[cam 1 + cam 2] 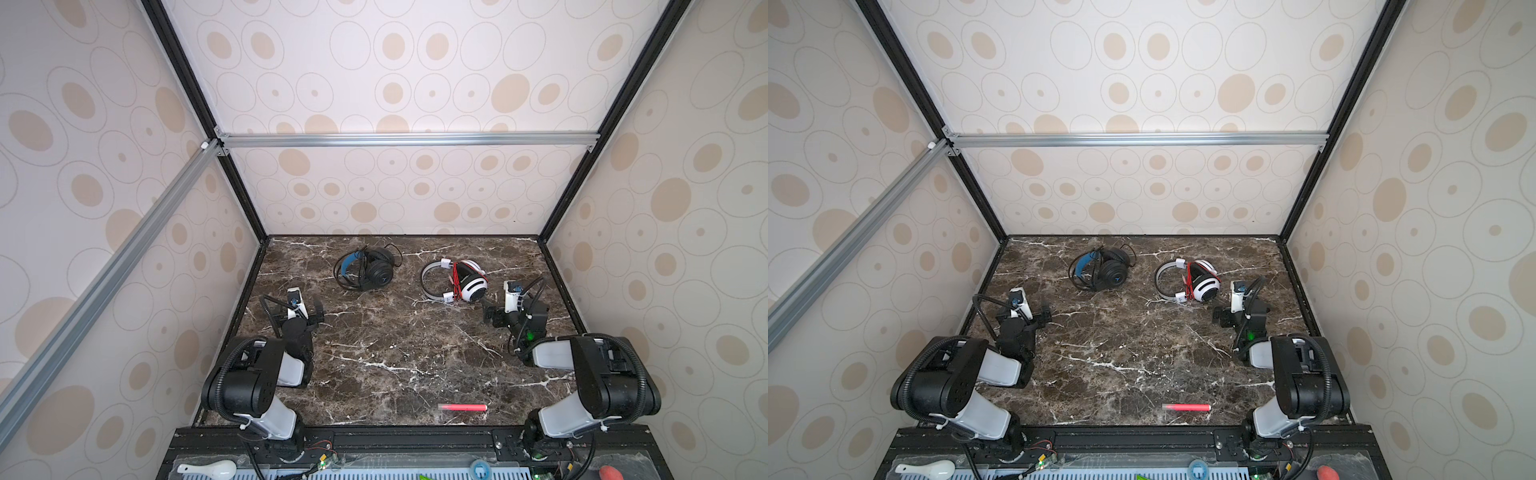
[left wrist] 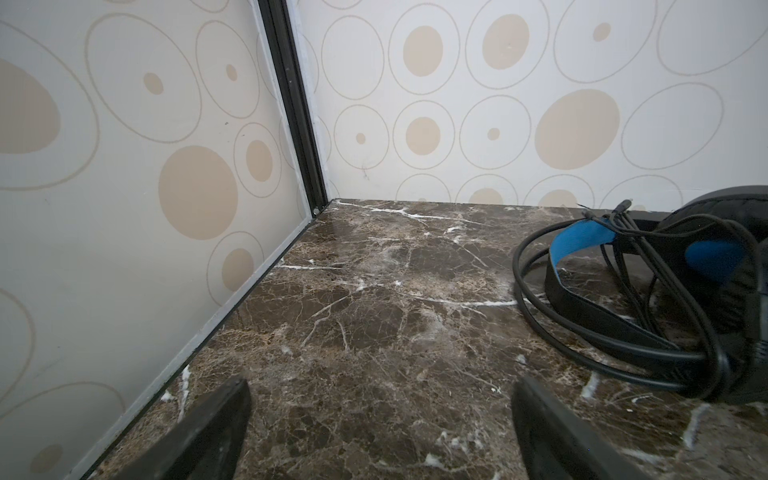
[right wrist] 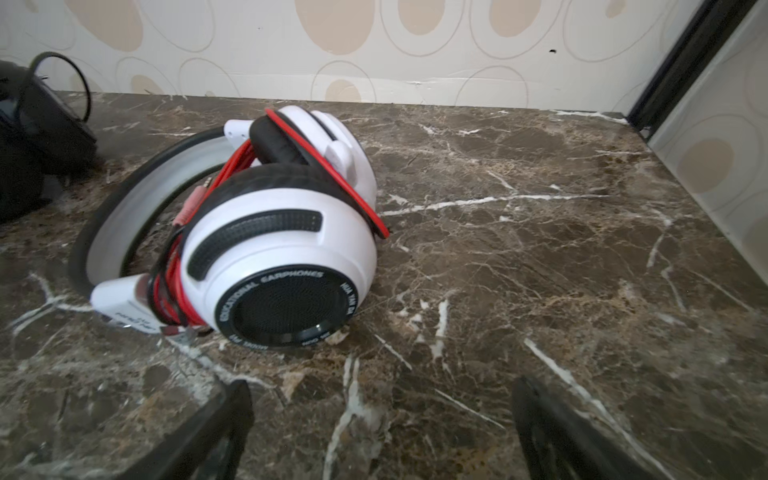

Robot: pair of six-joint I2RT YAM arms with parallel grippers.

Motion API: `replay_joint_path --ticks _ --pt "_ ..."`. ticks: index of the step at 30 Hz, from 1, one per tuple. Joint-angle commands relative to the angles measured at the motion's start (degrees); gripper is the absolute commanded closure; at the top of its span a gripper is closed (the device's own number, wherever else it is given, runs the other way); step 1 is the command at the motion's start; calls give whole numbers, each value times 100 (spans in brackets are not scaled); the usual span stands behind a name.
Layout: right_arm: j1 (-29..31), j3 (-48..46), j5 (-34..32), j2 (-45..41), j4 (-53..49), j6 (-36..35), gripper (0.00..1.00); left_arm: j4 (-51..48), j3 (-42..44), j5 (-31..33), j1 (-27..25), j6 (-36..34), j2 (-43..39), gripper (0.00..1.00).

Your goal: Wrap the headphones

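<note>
Bright, even diffuse light; soft shadow beneath white headphones (image 3: pixel 282 249). Faint sheen on marble table (image 2: pixel 374 257). Top views bowed at edges. Right wrist view slightly blurred.

The black headset (image 2: pixel 723 307) runs off the left wrist view's edge, its cups partly seen; in the right wrist view it is a dark sliver. The right gripper (image 3: pixel 380 419) shows only the tips of its fingers (image 3: pixel 208 436) there. In both top views a red object (image 1: pixel 611 473), perhaps a tool handle, is cropped.
</note>
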State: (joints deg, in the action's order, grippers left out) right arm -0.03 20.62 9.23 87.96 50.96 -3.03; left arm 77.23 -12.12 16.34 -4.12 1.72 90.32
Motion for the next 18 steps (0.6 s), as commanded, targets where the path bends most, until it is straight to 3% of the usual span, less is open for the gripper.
replay_joint_path --ticks 1,4,14,18 --pt "109 -296 163 -89 519 -186 0 231 8 -34 33 11 23 2" --pt "33 408 -124 9 -666 61 0 235 21 -34 28 13 20 2" --pt "35 110 -174 -45 -172 53 0 136 -49 -76 34 6 47 2" --pt "4 335 -309 -2 -540 155 0 173 -21 -78 34 4 29 2"
